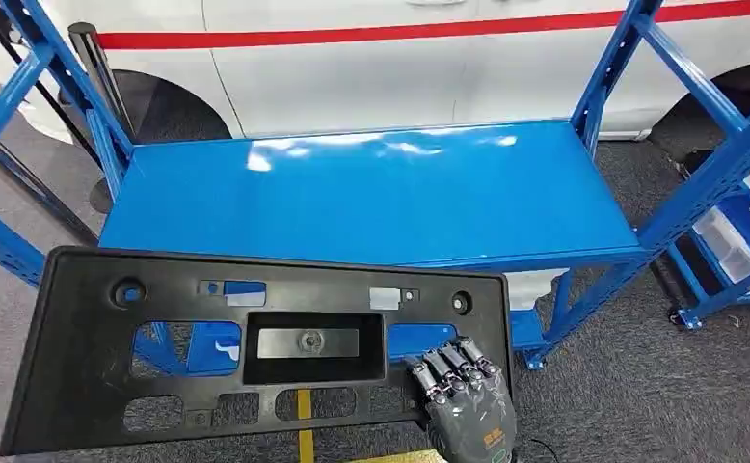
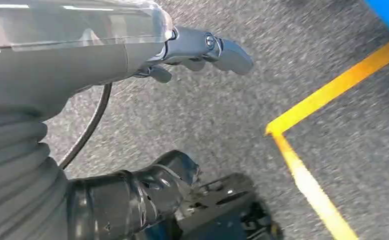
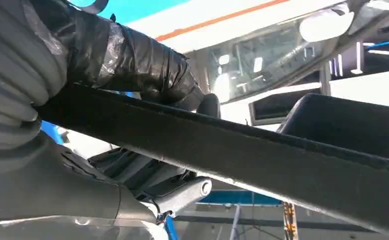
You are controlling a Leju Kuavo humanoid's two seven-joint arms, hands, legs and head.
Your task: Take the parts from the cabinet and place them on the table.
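the right hand [image 1: 463, 391] grips the lower edge of a big flat black plastic part [image 1: 92, 338]. the part is a long panel with holes and a box-shaped dip in the middle, held in front of the shiny smooth blue metal shelf [image 1: 371, 193]. the left hand [image 2: 202, 50] holds nothing, fingers loose, over rough grey floor [image 2: 207, 115] with a yellow line [image 2: 302, 172].

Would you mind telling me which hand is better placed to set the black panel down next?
The right hand: it already grips the black panel at its lower edge. The left hand hangs over the floor, holding nothing.
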